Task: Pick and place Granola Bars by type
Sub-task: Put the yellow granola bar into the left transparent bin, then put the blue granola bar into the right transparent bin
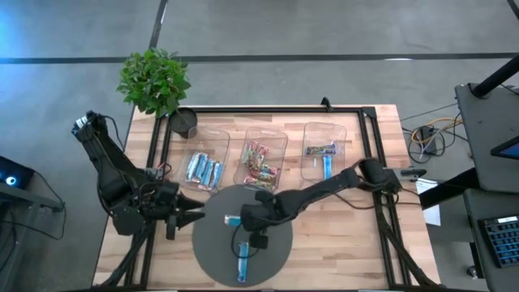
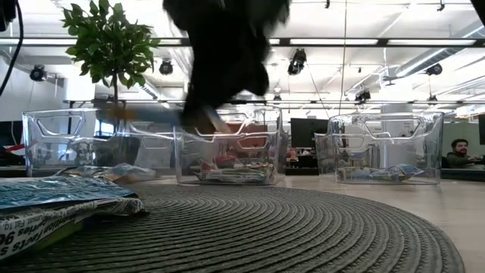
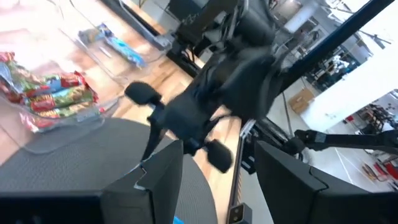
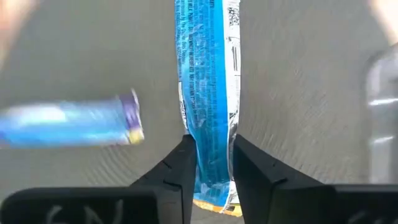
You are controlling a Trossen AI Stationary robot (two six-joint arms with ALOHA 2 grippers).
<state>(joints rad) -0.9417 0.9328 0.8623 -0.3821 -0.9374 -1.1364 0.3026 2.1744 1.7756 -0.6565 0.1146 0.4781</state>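
Nearest the low camera, a blue bar [image 2: 53,193] lies flat on the near left of the round grey mat [image 2: 303,235], its wrapper crumpled and printed on its white part.

From above, the mat [image 1: 212,243] sits at the near middle of the wooden table [image 1: 340,235]. One long blue bar remains on it, towards its near edge.

Over the mat's centre hangs the right gripper [image 1: 246,240], reaching in from the right. In its wrist view the two dark fingers [image 4: 179,167] hold a second blue bar [image 4: 208,93] above the mat, close against the wrapper's edges; the bar runs lengthways between them. The other blue bar [image 4: 68,124] lies just to one side, blurred.

At the mat's left edge waits the left gripper [image 1: 188,216], its fingers apart and holding nothing.

Three clear bins stand in a row along the far side. Blue bars fill the left bin [image 1: 219,139]. Multicoloured red, green and yellow bars lie in the middle bin [image 1: 280,139]. One darker bar and one blue bar rest in the right bin [image 1: 340,130].

A potted plant [image 1: 154,79] stands at the far left corner.
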